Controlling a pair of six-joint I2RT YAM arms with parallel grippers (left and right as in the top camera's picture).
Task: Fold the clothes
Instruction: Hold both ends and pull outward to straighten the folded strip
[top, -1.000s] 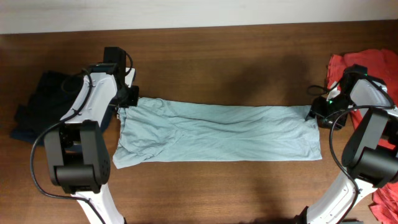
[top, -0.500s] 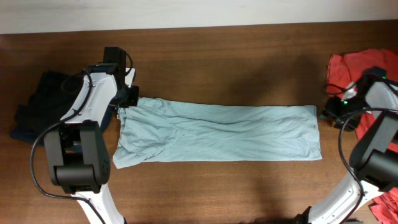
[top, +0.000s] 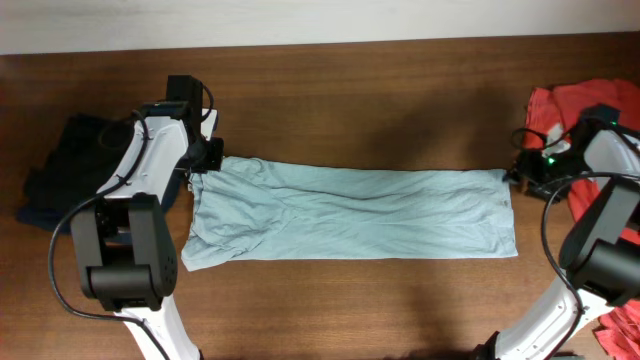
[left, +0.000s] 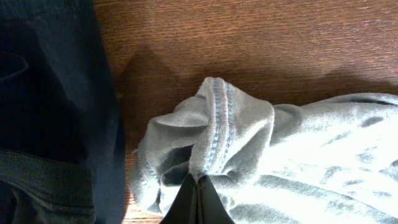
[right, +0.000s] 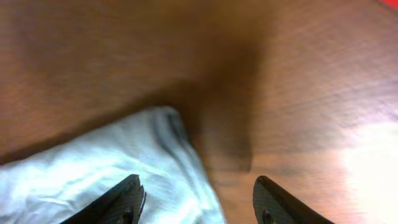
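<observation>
Your left claw (left: 198, 194) pinches a corner of the pale grey-blue cotton T-shirt (top: 350, 212), which lies stretched along the brown wooden desk (top: 350, 100). Your right claw (right: 198, 198) hangs spread over the opposite corner.

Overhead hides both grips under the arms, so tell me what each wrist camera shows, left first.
Observer: The left gripper is shut on a bunched fold of the T-shirt, just below its stitched hem.
Operator: Now the right.
Observer: The right gripper is open and holds nothing. One finger is over the T-shirt's corner, the other over bare table.
Operator: Say what lies beside the left grip.
Observer: The navy garment, close to the pinched fold, with a thin strip of table showing between them.
</observation>
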